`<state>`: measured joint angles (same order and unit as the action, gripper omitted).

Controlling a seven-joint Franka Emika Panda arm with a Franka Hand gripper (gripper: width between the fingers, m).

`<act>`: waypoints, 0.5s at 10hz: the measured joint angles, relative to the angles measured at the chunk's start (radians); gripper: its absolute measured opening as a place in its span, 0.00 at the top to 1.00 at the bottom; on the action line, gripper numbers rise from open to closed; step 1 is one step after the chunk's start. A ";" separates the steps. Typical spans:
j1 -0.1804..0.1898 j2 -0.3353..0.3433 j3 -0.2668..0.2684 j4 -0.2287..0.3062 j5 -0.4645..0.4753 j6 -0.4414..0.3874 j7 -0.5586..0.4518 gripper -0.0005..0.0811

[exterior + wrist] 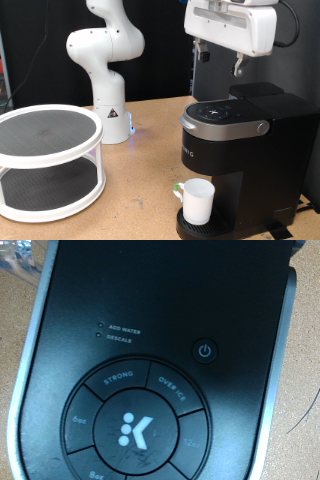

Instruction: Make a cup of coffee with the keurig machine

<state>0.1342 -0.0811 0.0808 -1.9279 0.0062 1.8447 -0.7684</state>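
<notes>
The black keurig machine [245,150] stands on the table at the exterior view's right, its silver-grey lid handle [225,127] down. The white cup [197,201] stands upright on the drip tray under the spout. My gripper [218,60] hangs above the machine's top with its fingers apart and nothing between them. The wrist view looks straight down on the machine's top [160,360]: the power button [204,351] and the round button dial with the K logo [132,430]. My fingers do not show in the wrist view.
A white two-tier round rack [45,160] with dark shelves stands at the exterior view's left. The arm's white base [108,105] stands behind it on the wooden table [140,190]. A dark panel rises behind the machine.
</notes>
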 joint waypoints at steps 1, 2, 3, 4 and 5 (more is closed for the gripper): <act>0.000 0.010 0.000 0.005 -0.003 -0.002 0.000 0.01; 0.000 0.018 0.001 0.006 -0.011 -0.002 0.000 0.01; 0.000 0.027 0.002 0.006 -0.022 -0.002 0.000 0.01; 0.000 0.036 0.003 0.004 -0.034 -0.002 0.000 0.01; 0.000 0.043 0.005 0.001 -0.044 -0.001 0.000 0.16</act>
<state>0.1346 -0.0382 0.0861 -1.9268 -0.0376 1.8437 -0.7684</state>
